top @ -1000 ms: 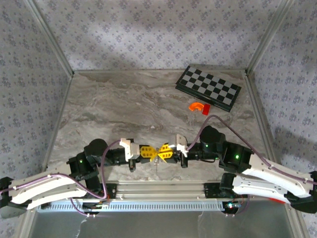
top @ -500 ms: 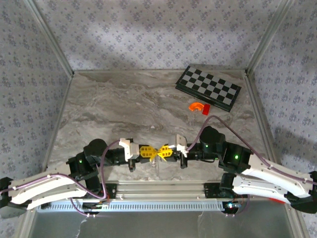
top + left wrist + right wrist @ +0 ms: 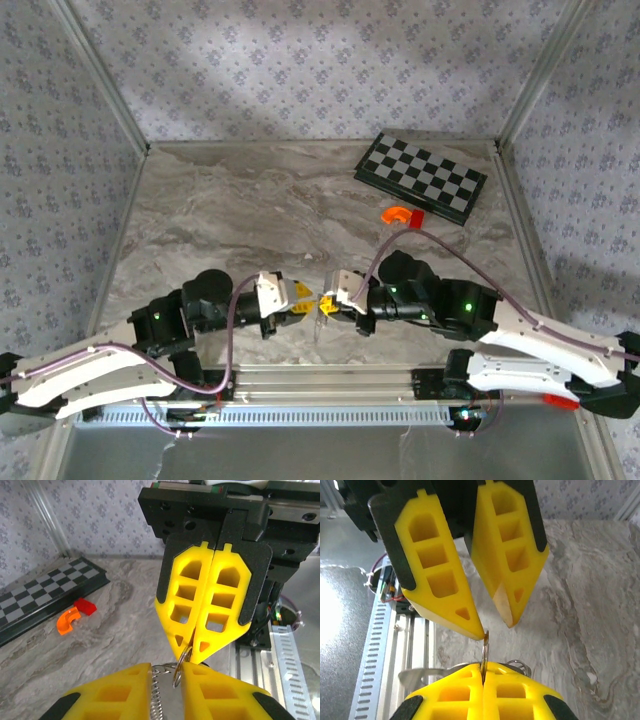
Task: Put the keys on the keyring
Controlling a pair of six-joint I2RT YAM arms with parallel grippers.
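Observation:
My right gripper (image 3: pixel 483 666) is shut on the keyring (image 3: pixel 485 647), a thin silvery ring standing on edge between its yellow fingers. Facing it, my left gripper (image 3: pixel 496 630) is open, and one fingertip (image 3: pixel 479 631) touches the ring's top. In the left wrist view the keyring (image 3: pixel 184 655) hangs from my right gripper (image 3: pixel 192 647) into the gap of my left gripper (image 3: pixel 166 666), beside a fine coiled chain (image 3: pixel 156 700). A flat pale metal piece (image 3: pixel 420 674) juts out below my right fingers; I cannot tell whether it belongs to the keys. From above, both grippers (image 3: pixel 303 298) (image 3: pixel 325 303) meet near the front edge.
A folded chessboard (image 3: pixel 420 177) lies at the back right, with an orange curved piece (image 3: pixel 398 214) and a small red block (image 3: pixel 415 222) in front of it. A metal rail (image 3: pixel 320 380) runs along the near edge. Patterned walls enclose the marble table (image 3: pixel 250 210).
My left gripper has gone from shut to open and released the ring. The right arm has shifted left and its gripper has closed on the keyring.

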